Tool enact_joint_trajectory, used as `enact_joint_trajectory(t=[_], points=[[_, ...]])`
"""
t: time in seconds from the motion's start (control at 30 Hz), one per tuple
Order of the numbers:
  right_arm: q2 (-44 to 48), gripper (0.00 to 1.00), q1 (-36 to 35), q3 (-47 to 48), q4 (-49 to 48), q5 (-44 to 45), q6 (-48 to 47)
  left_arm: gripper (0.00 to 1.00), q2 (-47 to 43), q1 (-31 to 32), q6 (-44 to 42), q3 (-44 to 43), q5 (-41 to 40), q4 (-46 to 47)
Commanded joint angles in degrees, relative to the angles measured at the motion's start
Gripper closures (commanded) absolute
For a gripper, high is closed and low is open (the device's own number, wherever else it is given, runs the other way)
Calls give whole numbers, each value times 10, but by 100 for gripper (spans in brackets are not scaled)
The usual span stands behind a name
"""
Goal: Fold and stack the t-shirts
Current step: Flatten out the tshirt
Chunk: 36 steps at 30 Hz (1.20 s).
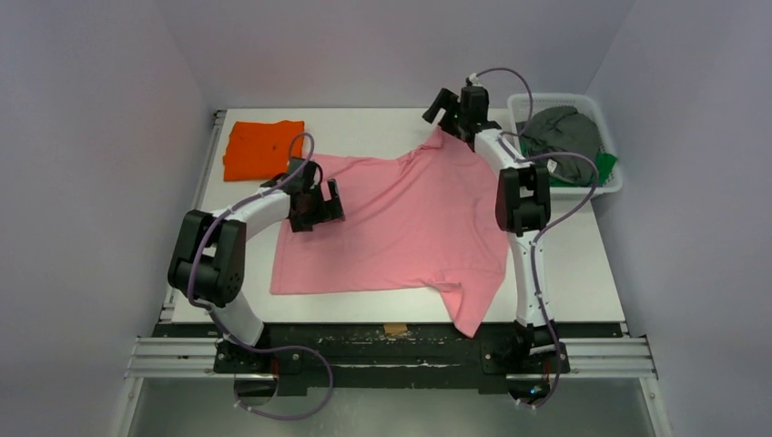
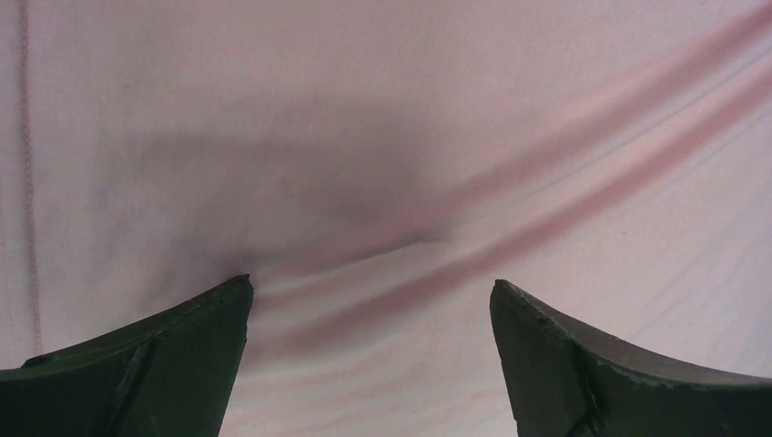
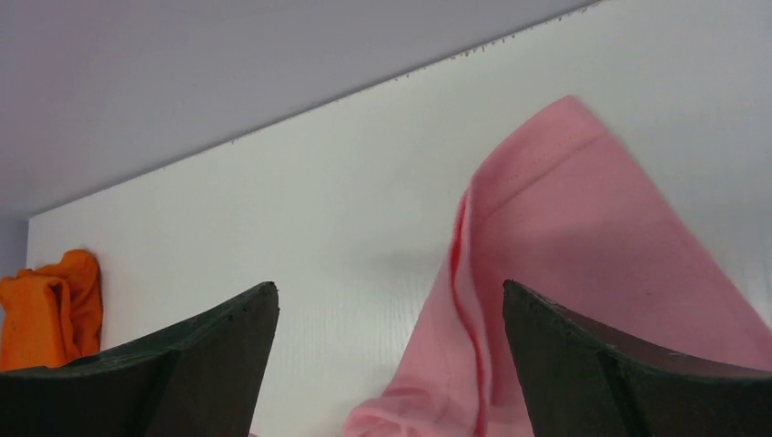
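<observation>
A light pink t-shirt (image 1: 401, 223) lies spread over the middle of the table, with one sleeve (image 1: 469, 309) hanging over the near edge. My left gripper (image 1: 323, 205) hovers over the shirt's left part, and its wrist view shows wide open jaws (image 2: 370, 284) above wrinkled pink cloth (image 2: 510, 164). At the back, my right gripper (image 1: 439, 109) stands open (image 3: 390, 288) over the shirt's far sleeve (image 3: 564, 246), holding nothing. A folded bright orange t-shirt (image 1: 264, 150) rests at the back left and also shows in the right wrist view (image 3: 50, 305). Dark grey and green t-shirts (image 1: 564, 137) sit in a basket.
The white mesh basket (image 1: 608, 187) stands at the back right corner, close to the right arm's elbow (image 1: 522, 196). Grey walls enclose the table on the left, back and right. A metal rail (image 1: 391, 355) runs along the near edge by the arm bases.
</observation>
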<state>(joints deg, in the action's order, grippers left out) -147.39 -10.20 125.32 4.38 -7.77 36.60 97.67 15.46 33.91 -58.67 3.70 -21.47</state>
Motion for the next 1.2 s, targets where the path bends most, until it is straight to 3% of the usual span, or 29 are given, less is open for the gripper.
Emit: enact_joint_trajectory(t=[0.0, 0.17, 0.47, 0.67, 0.9, 1.0, 1.17], points=[[118, 7, -3, -10, 31, 26, -61, 0, -30, -1, 4, 8, -26, -19], [211, 8, -4, -82, 120, 20, -101, 0, -85, 0, 9, 13, -28, -26], [505, 9, -24, -543, 144, -11, -69, 0, -178, 7, 20, 70, -19, -16], [640, 9, -94, -721, 195, -1, -53, 0, -189, 7, 27, 103, -2, 0], [708, 10, -171, -804, 246, -13, -35, 0, -213, 7, 30, 119, -24, -5], [706, 11, -212, -817, 246, -36, -27, 0, -213, 7, 30, 118, -27, -9], [687, 12, -263, -822, 263, -1, -12, 0, -213, 7, 31, 117, -35, -14]])
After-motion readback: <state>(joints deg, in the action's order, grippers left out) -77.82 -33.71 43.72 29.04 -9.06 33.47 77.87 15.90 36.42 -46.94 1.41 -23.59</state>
